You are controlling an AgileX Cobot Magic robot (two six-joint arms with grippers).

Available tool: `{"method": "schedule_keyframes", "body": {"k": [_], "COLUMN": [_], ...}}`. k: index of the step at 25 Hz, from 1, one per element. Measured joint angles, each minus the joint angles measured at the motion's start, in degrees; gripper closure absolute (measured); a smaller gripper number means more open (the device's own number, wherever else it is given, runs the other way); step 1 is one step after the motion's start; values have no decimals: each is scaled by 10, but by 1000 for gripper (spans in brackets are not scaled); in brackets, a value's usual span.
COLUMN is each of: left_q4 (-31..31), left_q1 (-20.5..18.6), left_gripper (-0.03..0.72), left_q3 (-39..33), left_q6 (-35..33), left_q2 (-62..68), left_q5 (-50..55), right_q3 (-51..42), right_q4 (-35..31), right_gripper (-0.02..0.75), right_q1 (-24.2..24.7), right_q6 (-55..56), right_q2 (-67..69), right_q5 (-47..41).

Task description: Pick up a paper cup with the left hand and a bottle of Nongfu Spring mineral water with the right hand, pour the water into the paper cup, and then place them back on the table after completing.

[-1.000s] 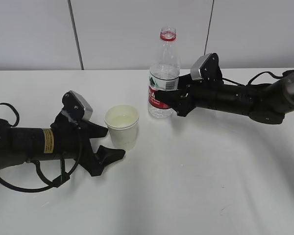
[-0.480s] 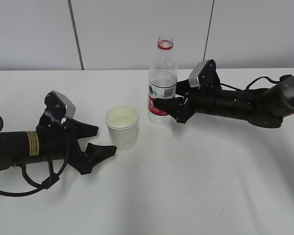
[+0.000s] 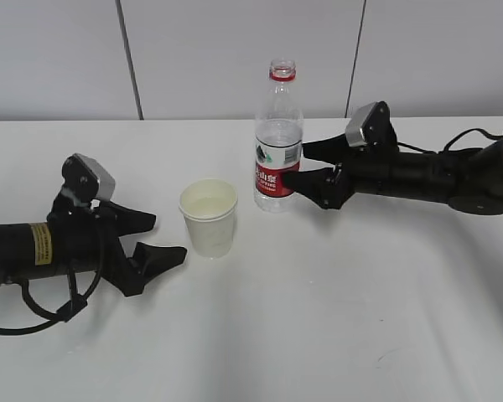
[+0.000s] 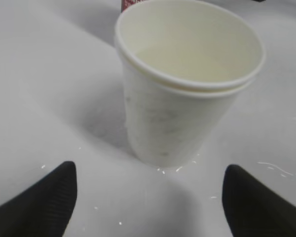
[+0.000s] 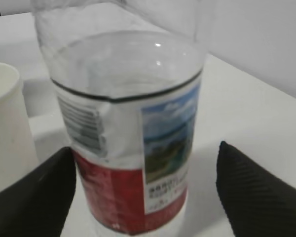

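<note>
- Exterior: white paper cup (image 3: pixel 208 217) and clear red-labelled plastic water bottle (image 3: pixel 277 138) upright on white table (image 3: pixel 318 318); left gripper (image 3: pixel 148 241) and right gripper (image 3: pixel 308 165) both spread, gripping nothing.
- Left wrist: cup between parted fingertips (image 4: pixel 39 202), untouched.
- Right wrist: bottle between open fingers (image 5: pixel 251 190).

White tabletop (image 3: pixel 318 318) everywhere, plain, flecked with a few faint scuffs. The paper cup (image 3: pixel 208 217) is a creamy off-white, pale yellowish inside, its wall lightly smudged grey in the left wrist view. The bottle (image 3: pixel 278 138) is clear and colourless — red ring at the neck, a label that runs red along the bottom with white print, and above that a blue-and-green landscape picture beside a white panel of fine dark text. Left hand (image 3: pixel 155 236) is black, a yellow label on its barrel, a grey camera block on top. Right hand (image 3: pixel 306 163) — black too, grey block at the wrist, smooth texture on the fingers.
</note>
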State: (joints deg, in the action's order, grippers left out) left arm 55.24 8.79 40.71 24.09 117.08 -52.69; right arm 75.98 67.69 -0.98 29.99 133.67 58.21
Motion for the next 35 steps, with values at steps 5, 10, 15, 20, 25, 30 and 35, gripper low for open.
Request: {"method": "schedule_keyframes", "body": {"k": [5, 10, 15, 20, 25, 30, 35], "left_q4": [10, 15, -16, -84, -183, -305, -377], "left_q1": [-37, -79, -113, -146, -178, -200, -205], "left_gripper": [135, 135, 135, 135, 135, 135, 135], "left_q3": [-23, -36, -37, -37, -37, -37, -37], "left_q6": [0, 0, -2, -36, -106, -148, -157], "left_q2": [-35, -68, -85, -85, -85, -85, -85], "left_q5": [1, 22, 42, 49, 52, 52, 52], "right_q3": [0, 0, 0, 0, 0, 0, 0], "right_q4": [26, 28, 0, -86, -160, -229, -309], "right_gripper": [79, 90, 114, 132, 142, 142, 143], "right_q1": [40, 68, 87, 114, 148, 169, 178], "right_q6": [14, 16, 16, -7, -28, -53, -67], "right_q2": [0, 0, 0, 0, 0, 0, 0], "right_q5": [3, 9, 7, -4, -45, -69, -92]}}
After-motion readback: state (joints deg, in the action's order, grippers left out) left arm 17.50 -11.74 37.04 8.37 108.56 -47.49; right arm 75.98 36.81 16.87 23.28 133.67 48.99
